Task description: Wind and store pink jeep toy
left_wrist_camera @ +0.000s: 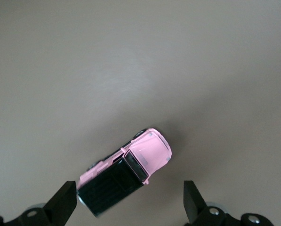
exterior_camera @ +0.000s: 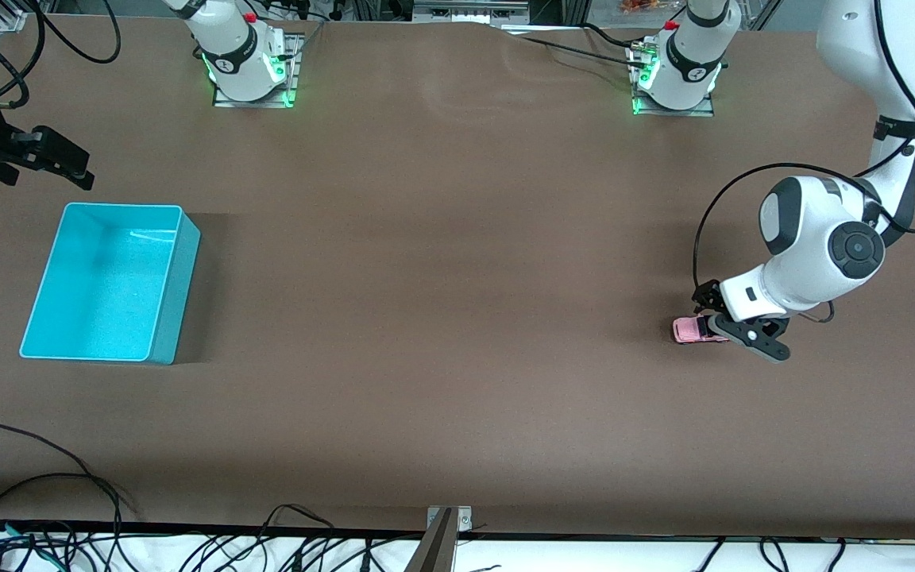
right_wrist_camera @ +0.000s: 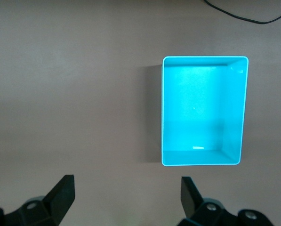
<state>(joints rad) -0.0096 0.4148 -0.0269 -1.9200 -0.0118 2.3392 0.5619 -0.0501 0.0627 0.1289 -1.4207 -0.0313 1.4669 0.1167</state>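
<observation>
Pink jeep toy (left_wrist_camera: 126,174) sits on bare brown table (left_wrist_camera: 131,70), black rear end w/ roof below left gripper (left_wrist_camera: 131,207) fingers (left_wrist_camera: 62,205), angled. Jaws spread wide, not touching it.

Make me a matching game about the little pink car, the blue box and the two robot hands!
Things:
1. pink jeep toy
2. turquoise bin
3. left gripper
4. right gripper

States:
A. empty, at the right arm's end of the table
B. open, above the toy
C. on the table, not gripped
D. open, waiting above the table close to the bin

Pairs: 1-C, 2-A, 3-B, 4-D
</observation>
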